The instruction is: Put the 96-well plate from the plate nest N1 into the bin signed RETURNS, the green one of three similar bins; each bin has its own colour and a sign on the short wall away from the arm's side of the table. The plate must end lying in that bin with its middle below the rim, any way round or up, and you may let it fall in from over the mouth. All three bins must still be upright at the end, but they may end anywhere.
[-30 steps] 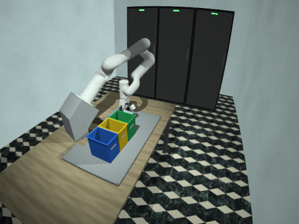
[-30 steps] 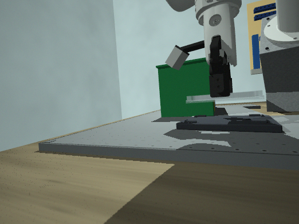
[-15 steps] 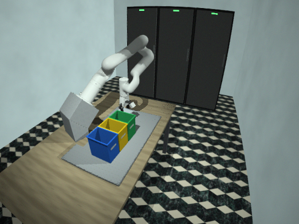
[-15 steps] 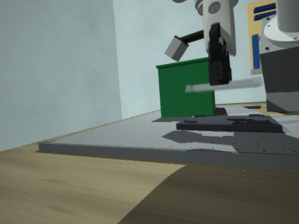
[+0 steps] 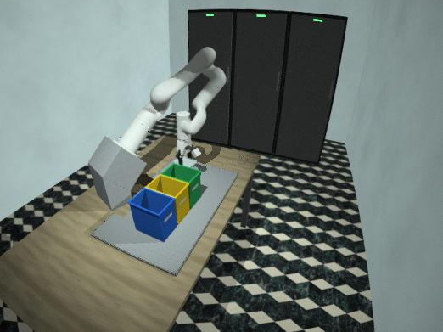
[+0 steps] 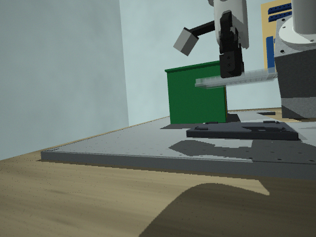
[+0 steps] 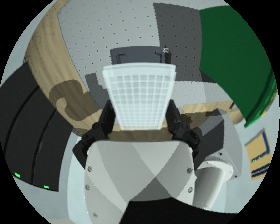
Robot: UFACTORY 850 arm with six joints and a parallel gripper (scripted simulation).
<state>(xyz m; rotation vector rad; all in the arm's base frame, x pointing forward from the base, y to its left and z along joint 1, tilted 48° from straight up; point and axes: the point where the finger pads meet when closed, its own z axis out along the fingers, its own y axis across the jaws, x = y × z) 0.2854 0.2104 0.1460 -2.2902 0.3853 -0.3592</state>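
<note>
Three bins stand in a row at the centre of the top view: a blue bin [image 5: 153, 215] lowest and leftmost, a yellow bin [image 5: 171, 194] touching it, then the green bin [image 5: 187, 180] up and to the right, all upright on a grey mat [image 5: 140, 249] that covers part of the wooden table [image 5: 64, 283]. Just above the green bin the white arm [image 5: 170, 88] bends down to its gripper [image 5: 183, 157].

In the exterior view the green bin [image 6: 197, 96] fills the middle. Right of it the gripper [image 6: 230, 66] hangs from the top of the frame, its dark jaws clamped on the clear 96-well plate [image 6: 254, 76]. That plate hangs in the air, near level, its long axis running left to right across the frame, above the black plate nest [image 6: 242, 133] at lower right.

The wrist view shows the plate [image 7: 139, 97] at centre, its well grid facing the camera, long axis pointing up the frame away from the wrist, a finger [image 7: 103, 122] pressed on either long side.
</note>
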